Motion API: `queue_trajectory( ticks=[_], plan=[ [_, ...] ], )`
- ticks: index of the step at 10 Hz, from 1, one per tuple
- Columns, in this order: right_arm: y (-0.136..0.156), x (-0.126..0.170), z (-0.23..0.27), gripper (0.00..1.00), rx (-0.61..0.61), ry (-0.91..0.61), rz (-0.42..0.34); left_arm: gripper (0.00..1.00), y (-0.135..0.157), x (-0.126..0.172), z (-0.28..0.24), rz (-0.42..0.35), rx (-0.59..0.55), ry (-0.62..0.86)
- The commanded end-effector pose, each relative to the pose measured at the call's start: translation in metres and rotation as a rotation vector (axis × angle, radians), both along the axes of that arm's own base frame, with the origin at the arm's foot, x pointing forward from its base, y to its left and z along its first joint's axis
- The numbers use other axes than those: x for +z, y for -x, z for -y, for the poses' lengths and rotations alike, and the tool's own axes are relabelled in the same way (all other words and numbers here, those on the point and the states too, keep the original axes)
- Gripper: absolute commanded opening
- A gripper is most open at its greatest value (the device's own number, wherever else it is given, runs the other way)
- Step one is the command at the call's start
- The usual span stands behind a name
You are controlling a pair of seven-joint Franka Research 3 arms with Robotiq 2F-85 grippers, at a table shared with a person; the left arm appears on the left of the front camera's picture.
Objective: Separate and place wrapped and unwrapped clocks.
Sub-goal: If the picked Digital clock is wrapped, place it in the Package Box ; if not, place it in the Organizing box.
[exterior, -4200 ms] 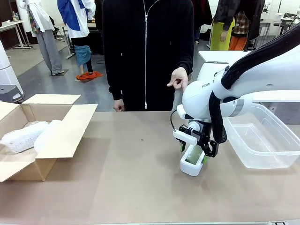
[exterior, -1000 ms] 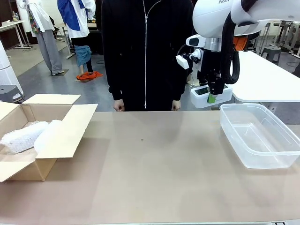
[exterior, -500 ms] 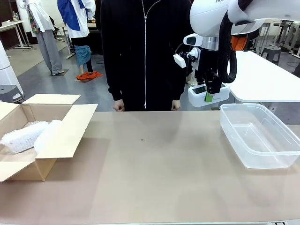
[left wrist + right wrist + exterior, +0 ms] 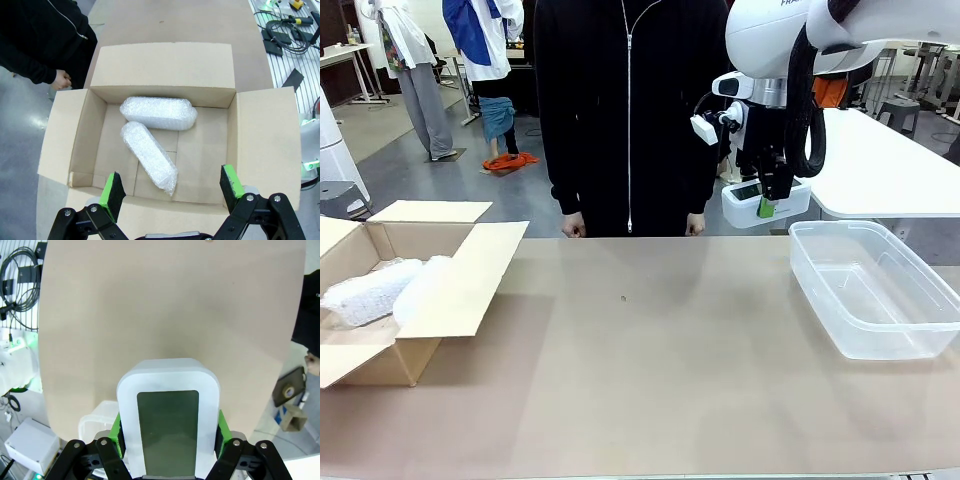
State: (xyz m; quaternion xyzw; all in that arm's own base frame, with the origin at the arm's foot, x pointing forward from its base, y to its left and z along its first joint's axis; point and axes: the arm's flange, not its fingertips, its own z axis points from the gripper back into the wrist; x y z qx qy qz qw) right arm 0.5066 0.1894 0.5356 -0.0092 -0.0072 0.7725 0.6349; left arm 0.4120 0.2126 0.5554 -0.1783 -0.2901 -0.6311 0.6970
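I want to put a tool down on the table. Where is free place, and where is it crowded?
Free: the bare tabletop between the cardboard box at the left and the clear plastic bin at the right. The bin's inside looks bare too. Crowded: the box floor, where two bubble-wrapped bundles lie touching. The right gripper holds the white clock high, near the bin's far edge.

Right arm lifted the white clock (image 4: 765, 203) high.

The clock (image 4: 168, 405) is white with a dull grey-green screen. The right gripper (image 4: 767, 203) holding it is black with green pads, as is the left gripper (image 4: 172, 192). The two bundles (image 4: 158, 113) are whitish, dimpled bubble wrap. The box (image 4: 158, 65) is tan cardboard, the tub (image 4: 880, 300) clear, the table (image 4: 650, 370) beige.
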Motion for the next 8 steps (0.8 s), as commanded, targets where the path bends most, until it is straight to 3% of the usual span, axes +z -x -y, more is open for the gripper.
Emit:
queue_trajectory(
  ticks=[1, 6, 7, 8],
  plan=[
    [0.002, -0.001, 0.002, 0.0, 0.0, 0.003, -0.002, 1.0, 0.004, -0.001, -0.001, 0.013, -0.021, -0.002],
    [0.002, -0.001, 0.002, 0.0, 0.0, 0.003, -0.002, 1.0, 0.004, -0.001, -0.001, 0.013, -0.021, -0.002],
    [0.0, 0.0, 0.0, 0.79, 0.0, 0.0, 0.0, 1.0, 0.004, -0.001, -0.001, 0.013, -0.021, -0.002],
    [0.001, -0.002, 0.016, 0.79, -0.014, -0.009, -0.045, 1.0, 0.004, -0.001, -0.001, 0.013, -0.021, -0.002]
  ],
)
